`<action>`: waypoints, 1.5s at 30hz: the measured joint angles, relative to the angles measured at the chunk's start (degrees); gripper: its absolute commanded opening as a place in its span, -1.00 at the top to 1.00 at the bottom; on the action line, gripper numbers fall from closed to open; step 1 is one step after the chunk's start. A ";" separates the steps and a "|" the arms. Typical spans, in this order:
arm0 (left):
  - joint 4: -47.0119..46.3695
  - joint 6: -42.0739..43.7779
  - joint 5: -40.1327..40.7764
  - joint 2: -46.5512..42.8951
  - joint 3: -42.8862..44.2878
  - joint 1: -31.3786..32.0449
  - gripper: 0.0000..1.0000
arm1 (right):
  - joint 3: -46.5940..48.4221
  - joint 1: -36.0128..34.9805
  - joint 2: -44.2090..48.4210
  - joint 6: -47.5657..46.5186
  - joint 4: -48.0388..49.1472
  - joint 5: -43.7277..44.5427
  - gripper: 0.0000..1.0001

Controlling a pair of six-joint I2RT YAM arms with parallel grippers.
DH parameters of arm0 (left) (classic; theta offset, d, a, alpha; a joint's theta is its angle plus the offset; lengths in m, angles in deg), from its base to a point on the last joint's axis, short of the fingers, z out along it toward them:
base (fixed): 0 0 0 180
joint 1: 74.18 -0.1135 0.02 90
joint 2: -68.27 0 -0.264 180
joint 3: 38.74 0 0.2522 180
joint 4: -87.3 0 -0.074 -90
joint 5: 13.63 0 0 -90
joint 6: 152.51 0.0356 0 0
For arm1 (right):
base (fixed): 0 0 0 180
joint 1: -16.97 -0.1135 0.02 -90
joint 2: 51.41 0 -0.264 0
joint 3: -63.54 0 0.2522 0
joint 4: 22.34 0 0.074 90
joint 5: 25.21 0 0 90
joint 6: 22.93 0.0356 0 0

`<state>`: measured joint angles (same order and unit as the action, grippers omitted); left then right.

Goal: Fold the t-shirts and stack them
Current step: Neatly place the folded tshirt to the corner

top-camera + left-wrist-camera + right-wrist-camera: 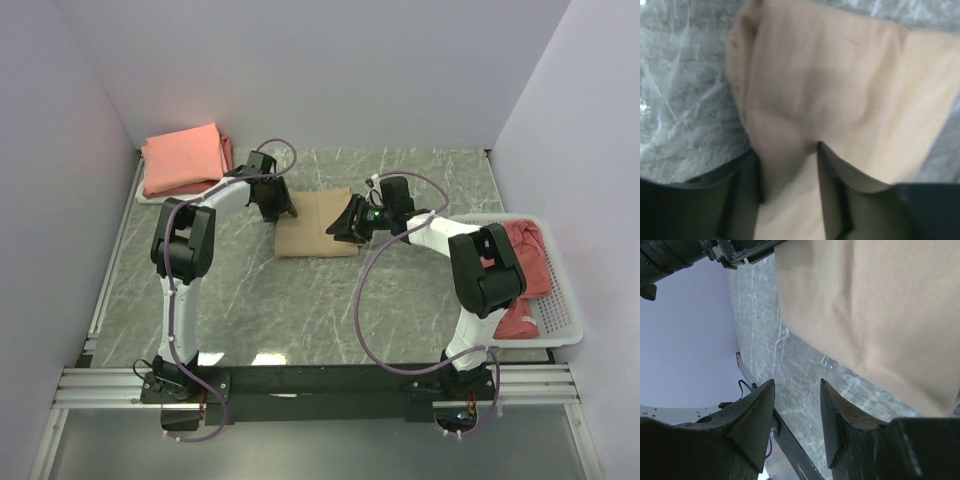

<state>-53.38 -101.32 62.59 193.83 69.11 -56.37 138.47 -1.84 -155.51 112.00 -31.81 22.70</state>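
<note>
Left tool point(788, 150), right tool point(796, 382), one folded tan t-shirt point(315, 225), one pink-topped stack point(185, 160)

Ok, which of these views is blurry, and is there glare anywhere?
Left wrist view is soft throughout, the tan t-shirt and the marble table both smeared; right wrist view is sharper, the shirt's edge crisp, the right hand dark in shadow; top view is sharp, with two bright glare patches on the table towards its near edge.

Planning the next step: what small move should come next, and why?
Probably shut the left gripper on the tan shirt: its jaws straddle a raised ridge of cloth, while the right gripper hangs part open over the shirt.
</note>
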 measured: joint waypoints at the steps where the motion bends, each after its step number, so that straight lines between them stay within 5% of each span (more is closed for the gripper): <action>1: 0.83 -0.04 1.33 0.50 0.98 0.59 0.27 | -0.02 0.00 0.11 -0.02 -0.35 0.00 0.03; 3: 2.49 -0.33 3.69 1.70 2.95 1.44 0.60 | -0.15 0.00 0.81 -0.11 -1.07 0.13 0.03; 4: 3.30 -0.22 4.90 2.47 4.15 1.84 0.95 | -0.46 0.00 1.44 -0.20 -1.38 0.33 0.04; 5: 4.04 -0.44 5.60 2.86 5.11 2.10 0.99 | -0.87 0.00 2.40 -0.35 -1.77 0.68 0.04; 11: 10.88 2.03 14.38 5.73 13.27 3.58 0.99 | -7.34 -0.52 12.79 -1.57 -3.21 5.11 0.04; 21: 23.26 13.29 30.27 12.90 41.64 1.81 0.99 | -16.15 -2.56 22.95 -4.42 -6.10 11.37 0.04; 32: 20.06 24.94 35.10 12.39 46.97 -5.07 0.99 | -17.00 -5.25 23.32 -6.32 -8.83 14.80 0.07; 45: 10.23 31.76 31.32 11.72 49.94 -12.46 0.99 | -11.89 -8.57 14.78 -6.21 -12.83 17.62 0.13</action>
<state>-43.15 -69.56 93.91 205.54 119.05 -68.83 126.58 -10.40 -140.73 105.79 -44.64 40.32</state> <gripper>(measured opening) 0.053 0.441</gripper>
